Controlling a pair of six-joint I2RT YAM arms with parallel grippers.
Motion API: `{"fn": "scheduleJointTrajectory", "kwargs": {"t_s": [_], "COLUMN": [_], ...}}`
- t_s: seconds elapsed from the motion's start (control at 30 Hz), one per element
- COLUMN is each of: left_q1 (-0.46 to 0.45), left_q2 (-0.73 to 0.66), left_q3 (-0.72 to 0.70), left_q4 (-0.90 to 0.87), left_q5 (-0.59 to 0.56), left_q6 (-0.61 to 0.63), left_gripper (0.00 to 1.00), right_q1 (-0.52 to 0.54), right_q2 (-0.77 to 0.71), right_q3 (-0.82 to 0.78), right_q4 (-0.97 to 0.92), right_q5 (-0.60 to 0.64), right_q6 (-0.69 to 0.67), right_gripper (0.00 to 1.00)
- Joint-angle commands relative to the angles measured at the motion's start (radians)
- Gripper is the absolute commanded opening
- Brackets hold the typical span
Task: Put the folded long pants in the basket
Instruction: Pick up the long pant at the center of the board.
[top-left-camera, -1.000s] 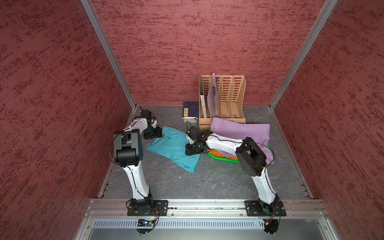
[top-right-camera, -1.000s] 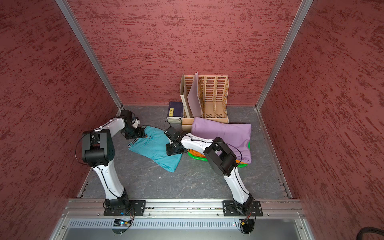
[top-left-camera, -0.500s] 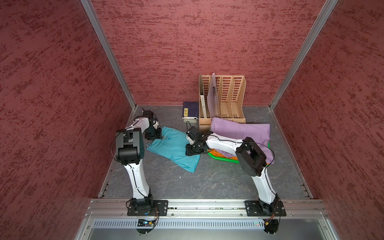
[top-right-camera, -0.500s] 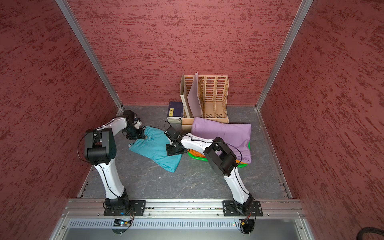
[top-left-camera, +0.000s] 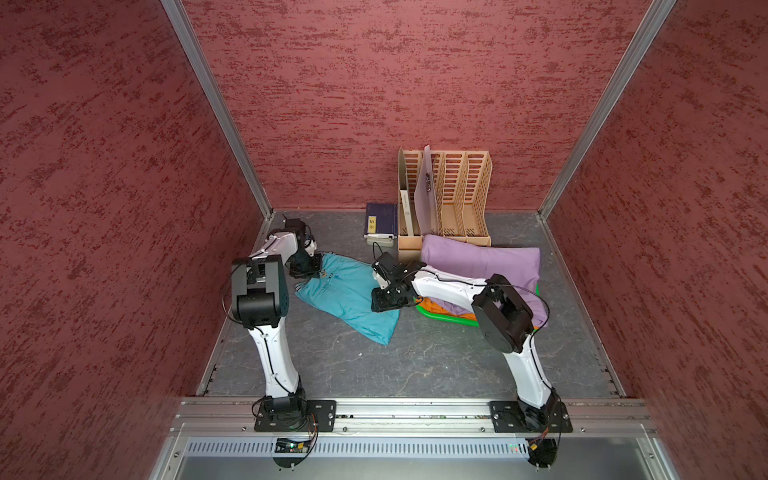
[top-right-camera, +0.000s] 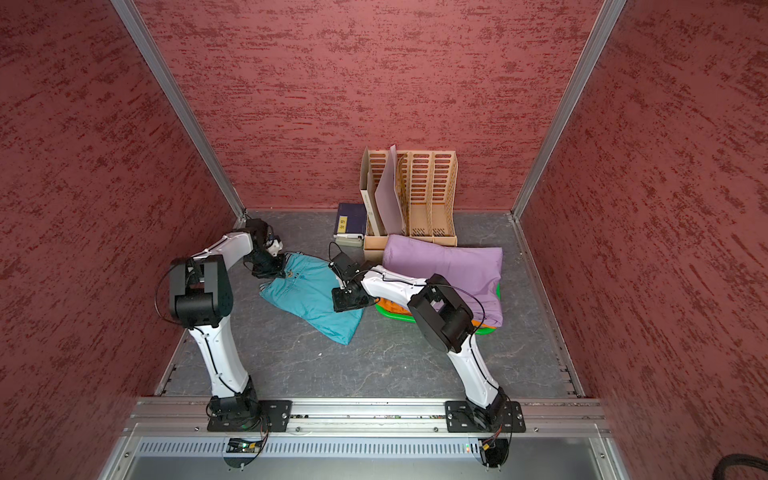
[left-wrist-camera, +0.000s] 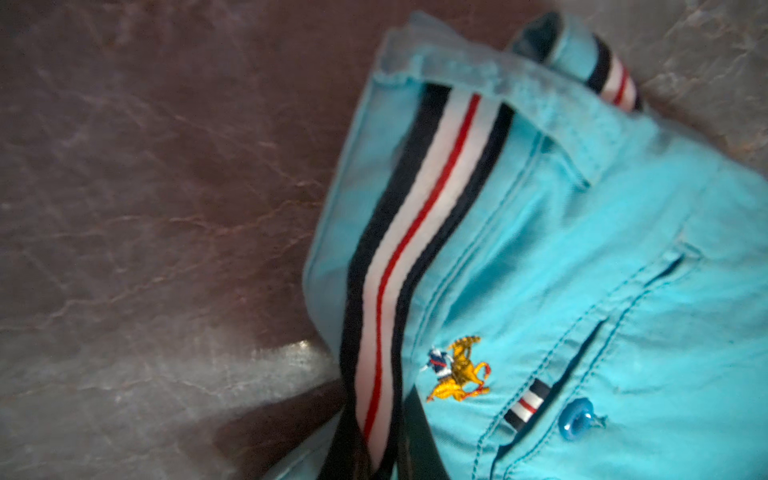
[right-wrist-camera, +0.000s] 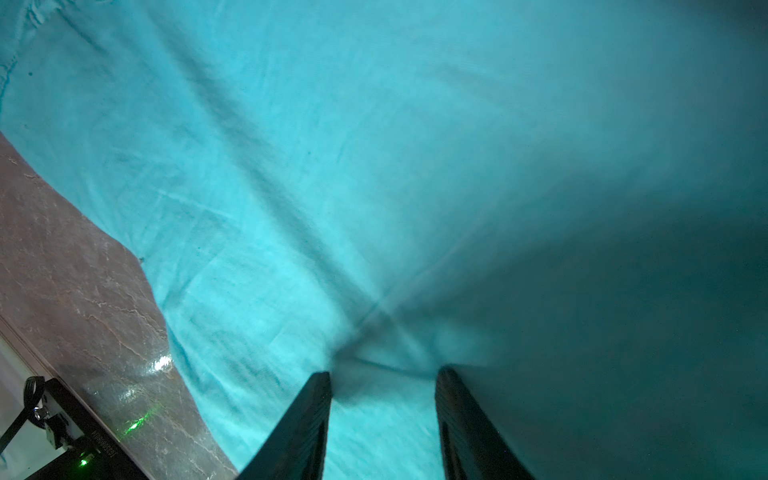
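Since a second ago the left arm's elbow has swung slightly toward the table's middle. The teal pants and the right arm sit as they did.

The teal pants lie flat on the table, left of its middle, with the waistband toward the back left corner. The left pincer is clamped narrow on that striped waistband. Only dark finger stubs show at the edge of its wrist view. The right pincer presses on the pants' right edge. Its fingers stand half apart, and creases run to a bunch of teal cloth between them, but it has not yet closed on a fold there.

The basket sits near the right edge. In it are the orange pants with the lilac pants heaped over them and spilling past its rim. Only strips of green rim show, and the right forearm crosses its front left corner. What lies deeper in it is hidden.

Behind it, the organiser stands at the back edge. A pale sheet leans in one of its left slots. A dark book lies just left of it.

One side of the right wrist view is dark and blurred.
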Motion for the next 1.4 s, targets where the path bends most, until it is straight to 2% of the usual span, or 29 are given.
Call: {"fn": "scheduleJointTrajectory", "kwargs": {"t_s": [0.0, 0.17, 0.33, 0.53, 0.73, 1.03, 1.37], "left_q1": [0.022, 0.094, 0.148, 0.143, 0.144, 0.141, 0.124], "left_q2": [0.035, -0.043, -0.065, -0.065, -0.061, -0.06, -0.052], "left_q3": [-0.037, -0.081, -0.111, -0.115, -0.115, -0.112, -0.11], "left_q4": [-0.064, -0.062, -0.055, -0.048, -0.043, -0.042, -0.046], "left_q5": [-0.125, -0.168, -0.175, -0.186, -0.187, -0.189, -0.207], "left_q6": [-0.077, -0.12, -0.142, -0.143, -0.149, -0.157, -0.152], "left_gripper": [0.0, 0.0, 0.0, 0.0, 0.0, 0.0, 0.0], "right_q1": [0.004, 0.006, 0.005, -0.002, -0.025, -0.023, -0.025], "right_q2": [-0.056, -0.085, -0.052, 0.06, 0.201, 0.251, 0.218], "right_q3": [0.016, 0.017, 0.072, 0.205, 0.334, 0.335, 0.382], "right_q4": [-0.016, 0.001, -0.053, -0.139, -0.191, -0.199, -0.295], "right_q5": [0.02, 0.104, 0.187, 0.282, 0.252, 0.235, 0.484], "right_q6": [-0.005, 0.031, 0.088, 0.129, 0.16, 0.177, 0.116], "right_gripper": [0.48, 0.59, 0.62, 0.63, 0.6, 0.58, 0.6]}}
